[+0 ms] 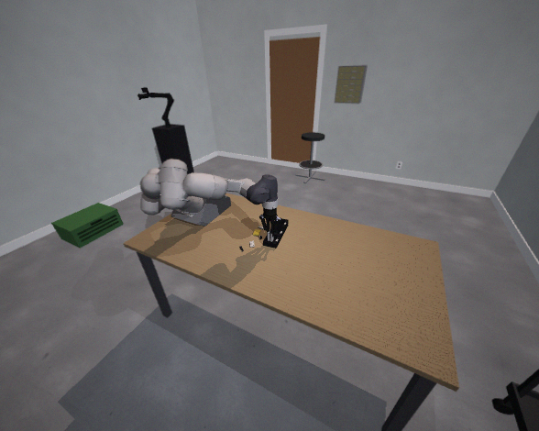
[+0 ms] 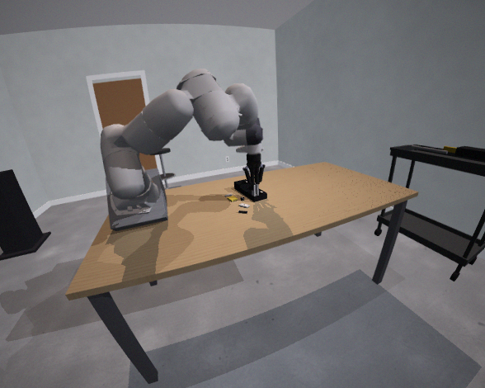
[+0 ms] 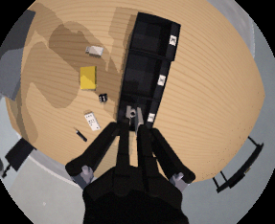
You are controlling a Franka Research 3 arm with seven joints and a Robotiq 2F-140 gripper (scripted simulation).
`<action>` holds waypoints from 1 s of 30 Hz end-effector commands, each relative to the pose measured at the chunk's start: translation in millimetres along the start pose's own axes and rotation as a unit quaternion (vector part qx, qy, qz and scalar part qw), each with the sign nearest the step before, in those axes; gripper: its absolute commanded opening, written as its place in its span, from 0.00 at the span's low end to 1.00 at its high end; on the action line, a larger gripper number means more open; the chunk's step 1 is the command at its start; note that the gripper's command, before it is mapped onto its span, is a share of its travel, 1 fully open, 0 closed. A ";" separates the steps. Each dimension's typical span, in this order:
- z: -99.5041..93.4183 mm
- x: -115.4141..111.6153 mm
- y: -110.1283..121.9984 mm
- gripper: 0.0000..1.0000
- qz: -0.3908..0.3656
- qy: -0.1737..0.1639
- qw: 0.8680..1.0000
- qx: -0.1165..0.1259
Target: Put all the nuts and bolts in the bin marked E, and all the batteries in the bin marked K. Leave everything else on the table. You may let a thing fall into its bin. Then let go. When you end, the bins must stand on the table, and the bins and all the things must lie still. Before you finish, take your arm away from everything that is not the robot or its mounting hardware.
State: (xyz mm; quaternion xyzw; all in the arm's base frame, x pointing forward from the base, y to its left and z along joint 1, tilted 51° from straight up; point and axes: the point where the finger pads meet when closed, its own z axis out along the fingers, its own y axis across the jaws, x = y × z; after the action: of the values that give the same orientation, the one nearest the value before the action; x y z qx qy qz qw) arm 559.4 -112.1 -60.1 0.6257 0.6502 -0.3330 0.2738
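Small loose parts lie left of the bins on the tabletop (image 3: 212, 91): a dark bolt-like piece (image 3: 81, 134), a white piece (image 3: 91, 120) and a yellow block (image 3: 87, 78), all well apart from the edges. The pincer (image 3: 132, 126) is clenched on a small grey ring with a dark hole, a nut. It hangs about upright, directly over the near end compartment of the black bin row (image 3: 155, 33). The row's long axis runs away from the pincer, toward the far side. The bin letters are too small to read. Judgement: if this bin matches, dropping needs only opening. There is wide open room on the right.
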 end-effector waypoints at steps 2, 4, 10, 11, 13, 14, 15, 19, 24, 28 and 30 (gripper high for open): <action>0.9 0.0 2.4 0.07 0.002 0.000 1.000 -0.002; 0.9 0.0 2.5 0.07 0.002 0.000 1.000 -0.002; 0.9 0.1 2.3 0.19 0.002 0.000 1.000 -0.002; 0.9 0.1 2.3 0.19 0.002 0.000 1.000 -0.002; 0.9 0.1 2.3 0.19 0.002 0.000 1.000 -0.002; 0.9 0.1 2.3 0.19 0.002 0.000 1.000 -0.002; 0.9 0.1 2.3 0.19 0.002 0.000 1.000 -0.002; 0.9 0.1 2.3 0.19 0.002 0.000 1.000 -0.002; 0.9 0.1 2.3 0.19 0.002 0.000 1.000 -0.002; -0.4 0.1 2.3 0.19 0.002 0.000 1.000 -0.002; -3.1 0.0 2.3 0.19 0.002 0.000 1.000 -0.002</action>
State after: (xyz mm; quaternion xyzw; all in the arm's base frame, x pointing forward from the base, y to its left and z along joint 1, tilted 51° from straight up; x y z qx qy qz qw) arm 560.8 -112.4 -60.1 0.6264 0.6500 -0.3316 0.2742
